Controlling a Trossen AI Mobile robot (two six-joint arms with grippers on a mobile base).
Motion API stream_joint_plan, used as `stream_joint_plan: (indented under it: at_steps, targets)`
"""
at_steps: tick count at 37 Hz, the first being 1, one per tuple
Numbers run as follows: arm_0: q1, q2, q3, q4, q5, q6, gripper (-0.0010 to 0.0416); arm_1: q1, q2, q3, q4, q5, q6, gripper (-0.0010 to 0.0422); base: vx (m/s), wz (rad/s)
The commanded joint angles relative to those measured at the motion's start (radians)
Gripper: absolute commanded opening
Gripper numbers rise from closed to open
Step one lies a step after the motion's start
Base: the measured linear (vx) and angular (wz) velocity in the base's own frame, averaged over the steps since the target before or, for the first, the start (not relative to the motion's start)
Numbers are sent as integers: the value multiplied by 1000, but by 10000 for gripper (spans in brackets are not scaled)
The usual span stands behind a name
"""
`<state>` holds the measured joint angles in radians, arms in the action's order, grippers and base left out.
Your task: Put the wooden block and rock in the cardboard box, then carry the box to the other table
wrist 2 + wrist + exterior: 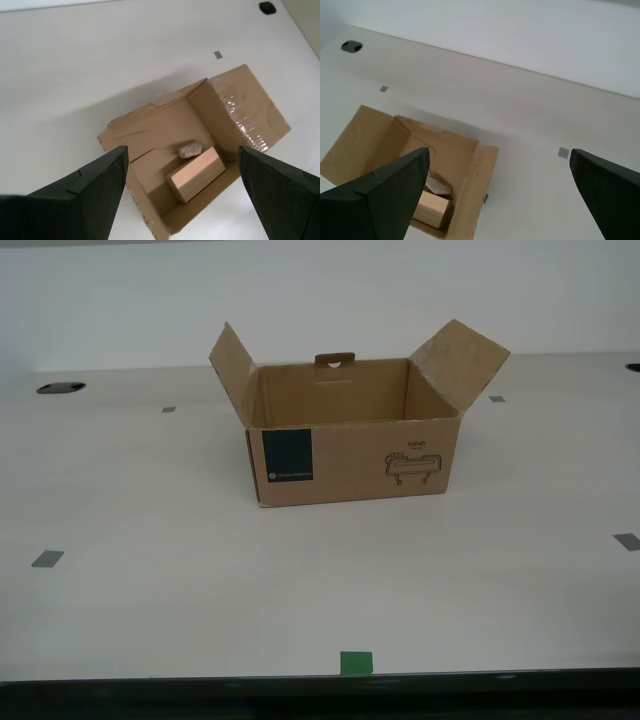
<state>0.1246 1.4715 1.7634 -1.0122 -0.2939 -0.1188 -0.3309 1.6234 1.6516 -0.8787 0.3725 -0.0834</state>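
Observation:
The cardboard box (350, 455) stands open on a smooth pale table, side flaps raised, with its dark label and line drawing facing the exterior camera. No arm shows in the exterior view. In the second wrist view the wooden block (195, 174) lies on the floor of the box (250, 105) with the rock (190, 149) touching it. My second gripper (181, 160) hangs open high above them, holding nothing. My first gripper (499, 152) is also open and empty above the box (365, 140), where the block (431, 210) and rock (439, 187) show. The other table is out of view.
Grey tape squares (47, 558) (627, 541) dot the table (150, 590), and a green square (355, 662) sits at its near edge. A dark cable hole (61, 388) lies at the back on the exterior view's left. A white wall stands behind.

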Motion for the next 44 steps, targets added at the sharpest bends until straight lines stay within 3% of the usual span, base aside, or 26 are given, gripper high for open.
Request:
stream_joint_plan:
  at_steps: [1, 14, 24, 28, 32, 44]
  targets:
    - [-14, -2, -19, -24, 0, -13, 389, 18, -1, -1, -29, 2, 13, 295, 0, 0]
    - [-15, -2, -182, -17, -1, -14, 389, 44, -1, -87, -20, 2, 11, 295, 0, 0]
    - [-15, -2, -335, 72, -2, -10, 390, 45, 2, -180, 11, 3, -14, 295, 0, 0]
    - [-15, -1, -384, 101, -43, 8, 390, 44, 2, -201, 15, 3, -14, 295, 0, 0]
    - [-15, 13, -413, 123, -105, 21, 389, 44, 2, -216, 19, 3, -16, 295, 0, 0]
    - [-15, 122, -401, 168, -103, 22, 389, 43, 2, -299, 65, 27, -54, 295, 0, 0]
